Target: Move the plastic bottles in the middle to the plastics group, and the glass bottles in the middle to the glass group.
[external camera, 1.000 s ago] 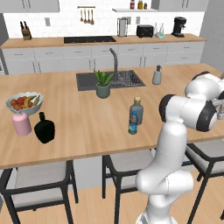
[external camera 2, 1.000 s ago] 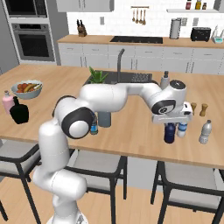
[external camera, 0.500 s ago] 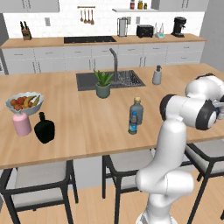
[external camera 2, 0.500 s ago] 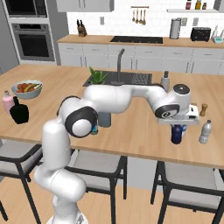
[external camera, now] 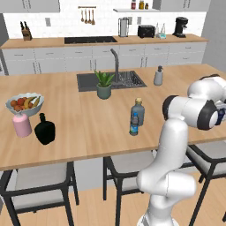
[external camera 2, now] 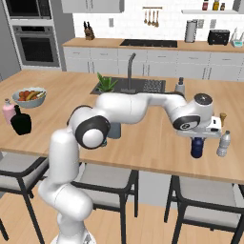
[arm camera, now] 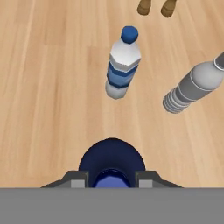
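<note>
Your gripper (external camera 2: 198, 139) is clamped on the opaque navy bottle (external camera 2: 197, 147), upright above the counter (external camera 2: 147, 143) beside the pale greyish bottle (external camera 2: 223, 144). The hand view adds the blue-capped water bottle (arm camera: 122, 63). The left base view shows the grey-blue bottle (external camera: 138, 111) mid-counter.

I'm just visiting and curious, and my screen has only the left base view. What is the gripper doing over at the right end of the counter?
Observer: The gripper is shut on a dark navy bottle, gripping it near the top.
Operator: What's around it?
Observer: A clear water bottle with a blue label and a pale grey bottle stand just beyond it on the wooden counter.
Operator: Anything else there?
Observer: Two small brown shakers stand farther back.
</note>
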You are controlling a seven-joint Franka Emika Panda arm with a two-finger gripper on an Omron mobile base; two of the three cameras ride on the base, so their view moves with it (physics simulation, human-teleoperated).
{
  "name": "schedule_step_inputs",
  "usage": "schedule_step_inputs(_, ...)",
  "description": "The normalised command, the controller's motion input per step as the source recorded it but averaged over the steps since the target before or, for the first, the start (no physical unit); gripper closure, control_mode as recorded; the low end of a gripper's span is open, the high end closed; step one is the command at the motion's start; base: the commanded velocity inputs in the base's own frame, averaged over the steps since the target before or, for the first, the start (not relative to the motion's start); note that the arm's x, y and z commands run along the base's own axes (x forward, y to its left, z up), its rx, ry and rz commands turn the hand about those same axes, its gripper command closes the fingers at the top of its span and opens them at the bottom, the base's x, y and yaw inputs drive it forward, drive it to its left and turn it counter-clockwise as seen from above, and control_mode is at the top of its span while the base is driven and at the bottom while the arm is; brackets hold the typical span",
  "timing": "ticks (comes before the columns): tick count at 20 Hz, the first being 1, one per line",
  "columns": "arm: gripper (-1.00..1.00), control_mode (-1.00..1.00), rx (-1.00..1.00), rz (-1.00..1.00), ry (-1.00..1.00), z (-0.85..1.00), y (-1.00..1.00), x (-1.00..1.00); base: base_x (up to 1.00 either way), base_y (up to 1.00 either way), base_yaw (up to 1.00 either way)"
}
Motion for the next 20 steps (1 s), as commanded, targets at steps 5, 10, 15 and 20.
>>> schedule_step_inputs(5, 1.0, -1.0, 0.03, 0.01, 0.0, -0.08, 0.01, 0.0, 0.0, 0.0, 0.0)
schedule_step_inputs(10, 1.0, -1.0, 0.0, 0.0, 0.0, -0.37, 0.02, 0.01, 0.0, 0.0, 0.0)
schedule_step_inputs(15, 1.0, -1.0, 0.0, 0.0, 0.0, -0.45, 0.04, 0.03, 0.0, 0.0, 0.0)
schedule_step_inputs(20, 1.0, -1.0, 0.0, 0.0, 0.0, -0.01, 0.0, 0.05, 0.0, 0.0, 0.0)
